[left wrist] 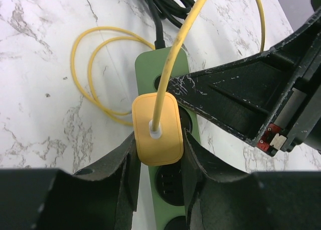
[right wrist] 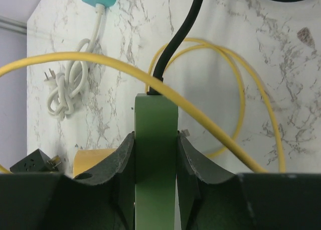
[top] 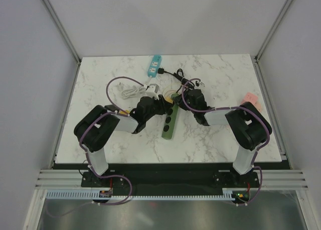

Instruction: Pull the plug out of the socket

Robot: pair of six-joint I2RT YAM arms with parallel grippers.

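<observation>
**Both jaws engaged: plug gripped, strip held**

The white marble worktop (top: 220, 134) carries all items. Both arms reach inward and meet at mid-worktop over the green socket strip (top: 169, 127), which is tipped up on its side, its long axis running roughly near to far.

The right jaws are closed down to the strip's thickness and clamp its socket face and its back near the end where the black cord (right wrist: 178, 34) enters. The left jaws are narrowed onto the yellow plug (left wrist: 157, 129), one finger against each side of its body. The plug stands on the strip's socket face and appears seated in a socket; the contact underneath is hidden.

A teal socket strip (top: 154, 65) lies at the far edge, well apart, with a bundled white cable (top: 131, 91) near it. The yellow cable (left wrist: 90, 69) rises from the plug's top and loops on the worktop beside the green strip.
</observation>
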